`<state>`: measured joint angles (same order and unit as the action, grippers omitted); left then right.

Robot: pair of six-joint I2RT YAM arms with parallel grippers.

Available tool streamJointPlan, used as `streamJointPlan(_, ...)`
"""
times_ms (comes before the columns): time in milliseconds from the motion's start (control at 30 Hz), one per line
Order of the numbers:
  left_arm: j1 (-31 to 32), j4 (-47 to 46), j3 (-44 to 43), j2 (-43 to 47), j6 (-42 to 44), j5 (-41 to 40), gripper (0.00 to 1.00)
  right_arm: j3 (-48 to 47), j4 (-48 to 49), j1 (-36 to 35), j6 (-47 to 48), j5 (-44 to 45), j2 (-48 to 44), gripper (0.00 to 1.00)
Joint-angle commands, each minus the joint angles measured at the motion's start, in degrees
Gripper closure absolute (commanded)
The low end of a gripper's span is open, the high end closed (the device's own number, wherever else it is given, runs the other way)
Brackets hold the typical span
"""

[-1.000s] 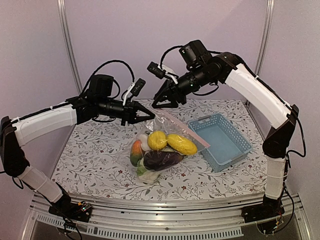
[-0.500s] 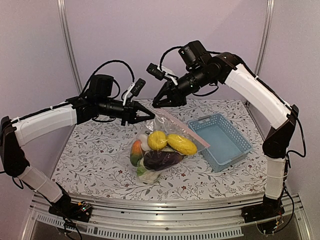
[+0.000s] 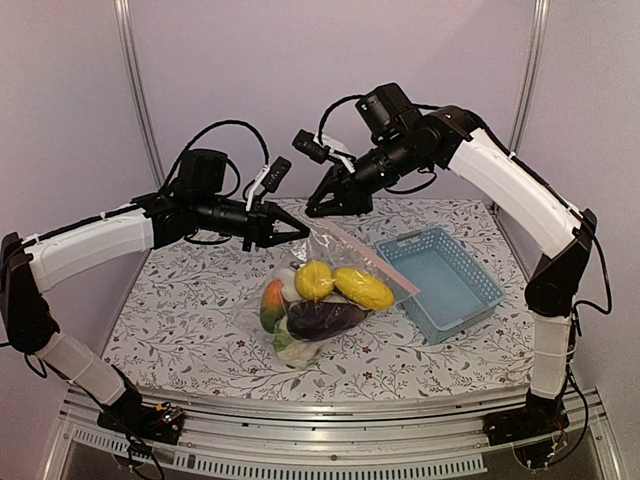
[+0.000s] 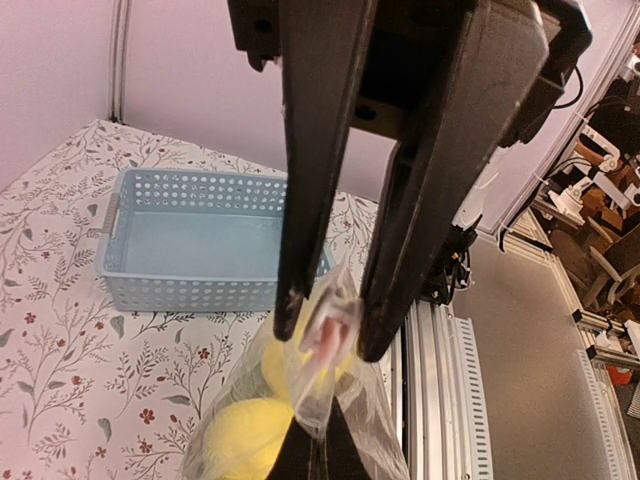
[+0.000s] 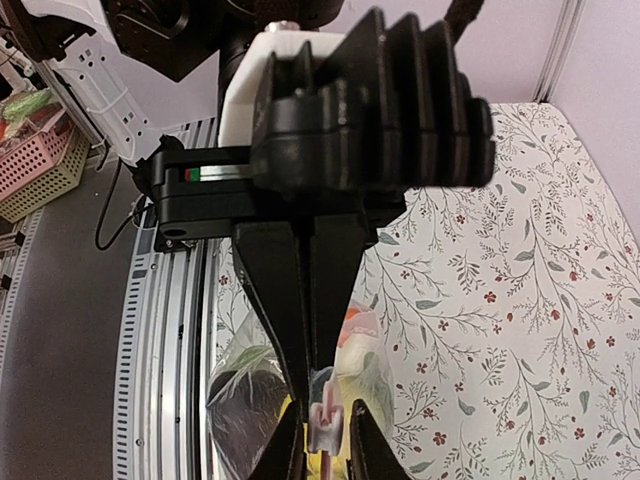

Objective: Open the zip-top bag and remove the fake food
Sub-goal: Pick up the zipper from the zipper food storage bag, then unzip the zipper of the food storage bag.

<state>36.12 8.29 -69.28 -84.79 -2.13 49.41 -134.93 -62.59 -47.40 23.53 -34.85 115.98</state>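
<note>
Top cam: bag (image 3: 322, 262) mid-frame, low end resting on table (image 3: 180, 290), top corner pulled up to the two grippers above centre. Food (image 3: 328, 300) all inside, bunched at the low end: two yellow pieces on top, eggplant under them, orange-green piece at left. Pink zip strip (image 3: 368, 260) runs down-right and overlaps the left rim of basket (image 3: 440, 282), which sits right of centre. Left gripper (image 3: 300, 233) comes in from the left, jaws fully closed on the bag's top corner. Right gripper (image 3: 313, 208) comes in from upper right, tip just above the left one.

Left wrist cam: right gripper fills the top half, jaws down to a narrow gap, crumpled zip strip between the tips at centre. Left fingertips (image 4: 315, 460) at bottom centre, pressed together on the film just below. Yellow food shows lower left through the plastic. Basket at left.

Right wrist cam: left gripper hangs from the top, fingers together. Right fingertips (image 5: 283, 458) at bottom edge, zip strip between them.
</note>
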Motion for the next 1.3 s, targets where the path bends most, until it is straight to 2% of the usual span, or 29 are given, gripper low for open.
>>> streamJointPlan(0,0.1,-0.2,-0.5,0.1,0.2,0.2,1.00,1.0,-0.8,-0.5,0.6,1.1,-0.1,0.89)
streamJointPlan(133,-0.1,-0.3,-0.4,0.2,0.2,0.0,1.00,1.9,-0.9,-0.5,1.2,1.1,-0.4,0.99)
streamJointPlan(200,-0.2,-0.3,-0.5,0.3,0.1,0.0,1.00,2.5,-0.9,-0.5,1.5,1.1,-0.8,1.00)
streamJointPlan(300,-0.3,-0.4,-0.3,0.5,0.2,-1.3,0.70,3.1,-1.6,-0.5,2.7,0.3,-1.5,1.00)
streamJointPlan(333,-0.3,-0.6,-0.1,0.6,0.4,-1.7,0.66,3.2,-1.9,-0.5,3.1,-0.2,-1.6,1.00)
streamJointPlan(600,-0.2,-0.5,0.0,0.4,1.3,-3.6,0.62,3.1,-2.3,-0.7,3.8,-2.6,-2.0,1.00)
streamJointPlan(733,-0.3,0.1,-0.3,0.1,2.0,-4.0,0.66,2.7,-2.3,-0.9,3.4,-4.3,-2.0,1.00)
streamJointPlan(900,-0.3,0.7,-1.2,-0.9,2.0,-1.5,0.94,2.1,-2.3,-1.0,2.9,-3.9,-2.0,1.00)
streamJointPlan(967,-0.3,0.6,-1.2,-0.6,2.0,-0.8,1.00,2.3,-2.3,-1.0,2.9,-3.3,-1.8,1.00)
streamJointPlan(1267,-1.0,-1.6,0.1,1.5,0.9,-1.0,1.00,6.8,-3.6,-1.0,4.7,4.2,-2.1,1.00)
